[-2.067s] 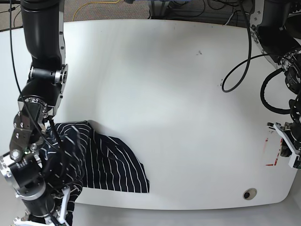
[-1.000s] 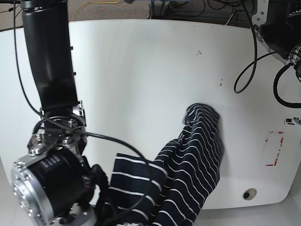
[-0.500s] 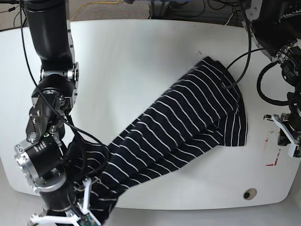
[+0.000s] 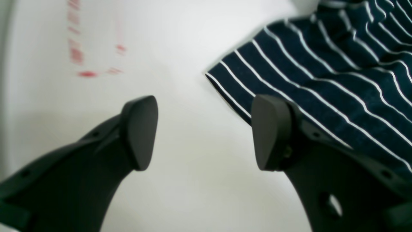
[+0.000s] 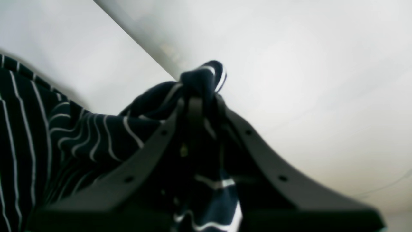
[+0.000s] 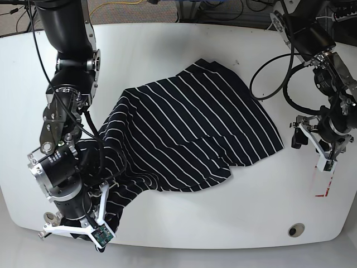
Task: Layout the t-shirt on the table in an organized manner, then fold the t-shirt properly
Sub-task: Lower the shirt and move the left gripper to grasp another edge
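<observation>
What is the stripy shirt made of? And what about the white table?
The t-shirt looks like soft, matte knit cloth: it wrinkles, drapes and bunches in the right gripper. The table looks hard and smooth, perhaps laminate; its faint sheen suggests so.

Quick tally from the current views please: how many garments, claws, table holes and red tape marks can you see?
T-shirt: 1
Claws: 2, the left claw open beside the shirt's edge, the right claw shut on a bunch of the shirt
Holes in the table: 1 in view, the round hole
Red tape mark: 1
Total: 5
</observation>
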Controlling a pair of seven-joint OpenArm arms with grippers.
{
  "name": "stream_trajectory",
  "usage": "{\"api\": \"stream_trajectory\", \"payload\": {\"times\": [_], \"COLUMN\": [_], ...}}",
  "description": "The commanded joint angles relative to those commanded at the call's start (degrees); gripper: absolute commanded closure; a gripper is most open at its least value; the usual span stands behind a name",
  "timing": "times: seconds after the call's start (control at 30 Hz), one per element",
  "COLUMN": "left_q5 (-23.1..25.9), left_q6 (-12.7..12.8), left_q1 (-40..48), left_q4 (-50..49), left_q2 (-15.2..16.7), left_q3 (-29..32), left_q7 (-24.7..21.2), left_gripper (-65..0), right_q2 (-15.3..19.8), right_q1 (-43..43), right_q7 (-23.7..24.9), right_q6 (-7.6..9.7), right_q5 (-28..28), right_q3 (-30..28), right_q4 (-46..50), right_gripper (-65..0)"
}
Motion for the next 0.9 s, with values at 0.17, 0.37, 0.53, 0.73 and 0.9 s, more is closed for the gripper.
{"api": "stream_trajectory", "payload": {"times": [0.17,0.37,0.53,0.73,0.9], "left_q5": [0.0,0.8,5.5,9.7,10.8], "left_q6": [0.0,0.2,3.3,3.5,3.5], "left_q1": [-0.1,-1.5,-2.1,-2.2,-2.2], "left_q4": [-6.6,-16.0,-22.9,-28.3,-30.7], "left_q2": [1.2,1.1,1.1,0.4,-1.7], "left_q3": [0.8,4.7,6.9,7.5,7.5], "left_q7": [-5.2,-12.9,-20.5,-27.4,-30.0], "left_gripper": [-43.3,-43.3,-43.3,-43.3,-43.3], "right_q2": [-0.1,-0.1,-0.1,-0.1,-0.1], "right_q1": [0.0,0.0,0.0,-0.1,-0.1], "right_q7": [0.0,0.0,0.0,0.0,0.0], "right_q6": [0.0,0.0,0.0,0.0,0.0], "right_q5": [0.0,0.0,-0.1,-0.2,-0.3], "right_q3": [0.0,0.0,0.0,0.0,0.0], "right_q4": [0.0,0.0,-0.1,-0.1,-0.1], "right_gripper": [0.0,0.0,0.0,0.0,0.0]}}
